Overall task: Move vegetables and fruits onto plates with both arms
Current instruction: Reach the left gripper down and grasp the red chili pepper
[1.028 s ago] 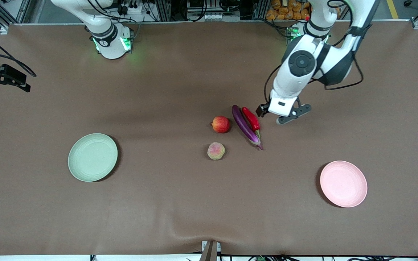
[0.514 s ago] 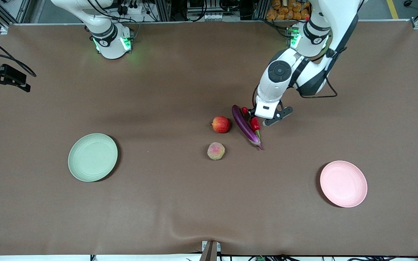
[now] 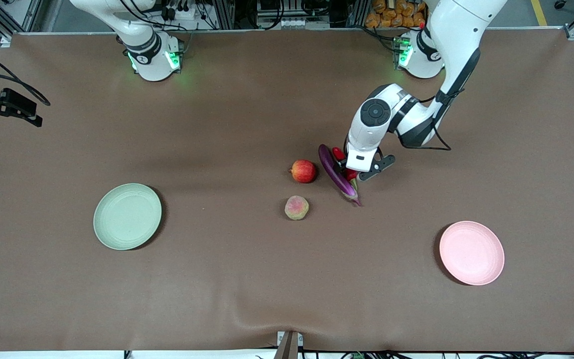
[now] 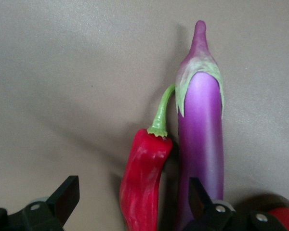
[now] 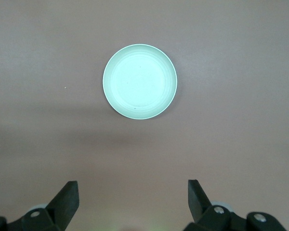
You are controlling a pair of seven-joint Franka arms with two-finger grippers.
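Note:
The red chili pepper (image 4: 142,183) lies against the purple eggplant (image 4: 201,139) in the table's middle. My left gripper (image 4: 132,190) is open and low over the chili (image 3: 351,174). One finger stands on the chili's bare-table side, the other by the seam with the eggplant (image 3: 336,173). The apple-like fruit (image 3: 303,171) sits beside the eggplant, toward the right arm's end. The peach-like fruit (image 3: 296,207) lies nearer the front camera. My right gripper (image 5: 132,190) waits open and empty, high over the table, with the green plate (image 5: 139,81) in its view.
The green plate (image 3: 127,216) lies toward the right arm's end of the brown table, the pink plate (image 3: 471,253) toward the left arm's end. My black right gripper with its cables (image 3: 4,105) juts in at the table edge at the right arm's end.
The left arm swung from beside the vegetables to over the chili and came down, so its open fingers now straddle the chili. The right arm and all produce stayed put.

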